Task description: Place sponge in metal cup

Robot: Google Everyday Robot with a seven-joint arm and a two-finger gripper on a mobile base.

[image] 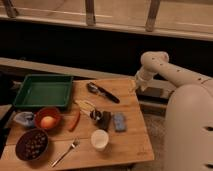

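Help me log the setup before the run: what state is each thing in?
sponge: flat on the table, beside the metal cup, not in it
metal cup: standing, no sponge inside
white cup: upright, looks empty
red bowl: holds one round orange thing
dark bowl: full of small round pieces
green tray: empty
end effector: by the table's far right edge, away from the sponge

Green tray (43,93), red bowl (38,113), white cup (99,139), fork (65,152) on wooden table (127,142).
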